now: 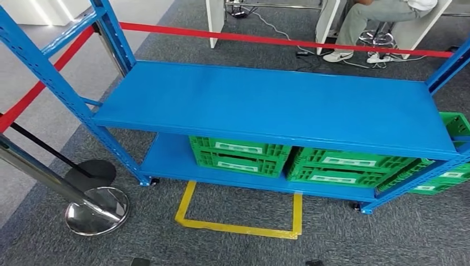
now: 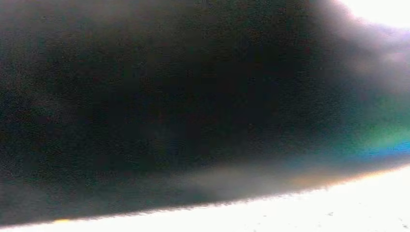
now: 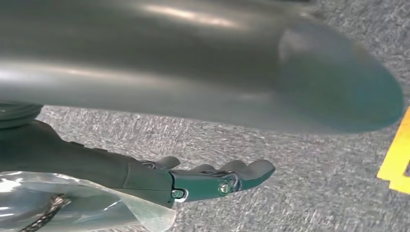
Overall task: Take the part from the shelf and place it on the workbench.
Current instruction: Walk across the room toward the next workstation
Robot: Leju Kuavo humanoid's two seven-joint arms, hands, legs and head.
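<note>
- I stood before the blue shelf (image 1: 277, 105); its top board lay bare, and green crates (image 1: 241, 155) sat on the lower board, by a yellow floor marking (image 1: 238, 224).
- My right hand (image 3: 212, 181) hung over grey carpet, fingers extended and slightly apart, gripping nothing; a clear plastic cover (image 3: 72, 203) wrapped the wrist behind it.
- My left wrist view was dark and blurred; I could not tell how my left hand lay.
- I could not see the part itself; I judged it lay inside one of the crates, whose contents were hidden beneath the top board.
- How it would handle I could only guess: a workshop part might be stiff and fairly heavy; I judged a grip around its body, not an edge, safest; reaching under the top board called for care.
- A person (image 1: 382, 22) sat beyond the red barrier tape (image 1: 277, 39); a chrome stanchion base (image 1: 97, 210) stood near the shelf's left post.
</note>
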